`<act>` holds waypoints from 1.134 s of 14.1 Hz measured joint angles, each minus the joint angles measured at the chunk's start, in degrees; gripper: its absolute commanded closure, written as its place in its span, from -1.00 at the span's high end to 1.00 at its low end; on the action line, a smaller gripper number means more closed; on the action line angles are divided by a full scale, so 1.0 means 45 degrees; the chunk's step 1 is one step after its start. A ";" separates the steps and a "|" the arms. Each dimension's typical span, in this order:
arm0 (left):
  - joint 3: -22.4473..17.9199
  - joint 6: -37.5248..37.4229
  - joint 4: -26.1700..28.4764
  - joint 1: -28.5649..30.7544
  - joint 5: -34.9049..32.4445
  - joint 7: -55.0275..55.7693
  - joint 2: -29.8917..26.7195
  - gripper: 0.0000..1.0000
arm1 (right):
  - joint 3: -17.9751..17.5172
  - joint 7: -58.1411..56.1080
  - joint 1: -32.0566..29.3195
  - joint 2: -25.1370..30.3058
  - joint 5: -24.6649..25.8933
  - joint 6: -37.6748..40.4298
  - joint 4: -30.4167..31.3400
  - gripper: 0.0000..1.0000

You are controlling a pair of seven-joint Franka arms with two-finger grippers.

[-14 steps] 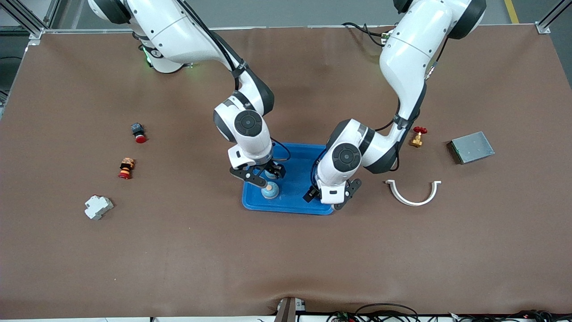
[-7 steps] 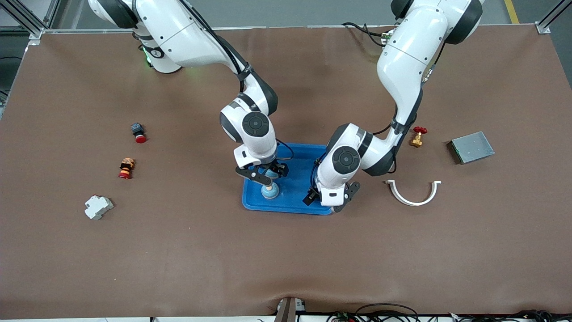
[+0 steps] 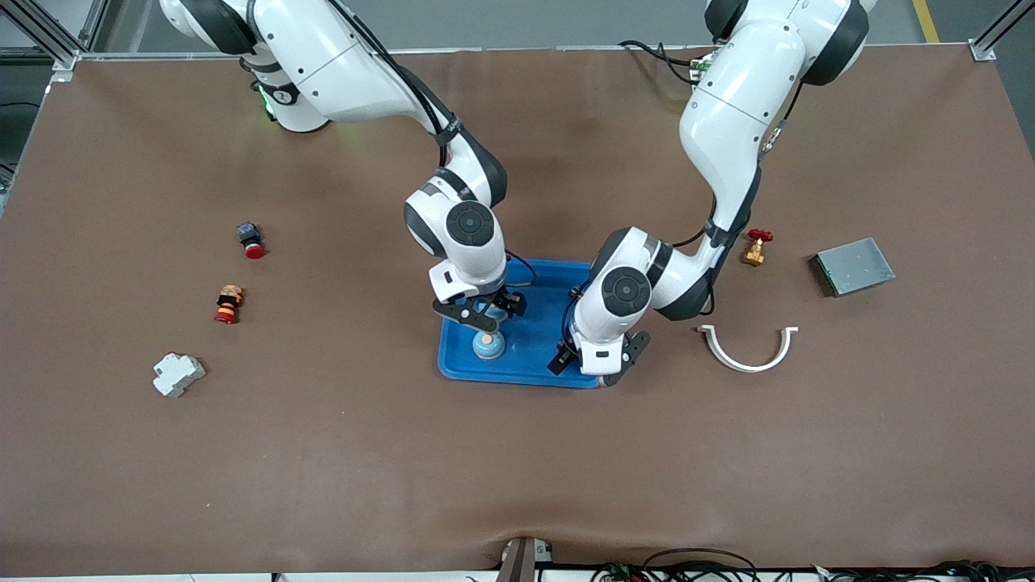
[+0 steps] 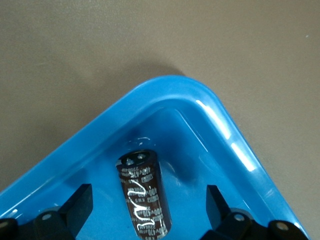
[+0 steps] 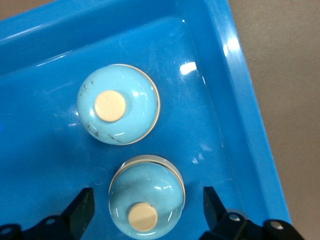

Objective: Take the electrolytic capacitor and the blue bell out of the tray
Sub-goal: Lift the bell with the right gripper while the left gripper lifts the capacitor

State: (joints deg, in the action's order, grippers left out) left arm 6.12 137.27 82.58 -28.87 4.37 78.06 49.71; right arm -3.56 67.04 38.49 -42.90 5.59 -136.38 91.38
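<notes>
While both my grippers hang over the blue tray [image 3: 530, 368], it contains two light-blue bells and one capacitor.

My right gripper [image 5: 145, 212] is spread over the tray's corner toward the right arm's end, its fingers [image 5: 80, 210] flanking one bell [image 5: 146, 200]; a second bell [image 5: 118, 111] sits just beside it. My left gripper [image 4: 147, 210] is spread over the corner toward the left arm's end, gripping nothing; the dark capacitor [image 4: 142, 192] lies on its side between the fingers [image 4: 77, 205]. White sleeve printing includes "400V"; the rest I cannot read.
</notes>
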 measured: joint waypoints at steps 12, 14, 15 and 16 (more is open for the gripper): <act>-0.0011 0.0483 -0.0019 -0.0003 0.0000 0.1472 0.0008 -1.00 | -0.0010 0.0413 0.0066 0.0030 0.0526 0.1581 -0.1550 -1.00; -0.0010 0.0539 -0.0020 -0.0030 0.0000 0.1595 0.0010 -1.00 | 0.0060 -0.0102 -0.0080 0.0539 0.0525 0.2282 -0.1728 -1.00; -0.0010 0.0561 -0.0023 -0.0041 0.0000 0.1618 0.0010 -1.00 | 0.0088 -0.0393 -0.0252 0.0891 0.0524 0.2535 -0.1667 -1.00; -0.0010 0.0598 -0.0037 -0.0051 0.0000 0.1627 0.0010 -1.00 | 0.0102 -0.0744 -0.0458 0.1257 0.0523 0.2665 -0.1489 -1.00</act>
State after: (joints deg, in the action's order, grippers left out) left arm 6.07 139.96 82.41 -29.10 4.37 85.38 49.76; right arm -3.11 63.70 36.43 -37.25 7.94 -124.39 84.68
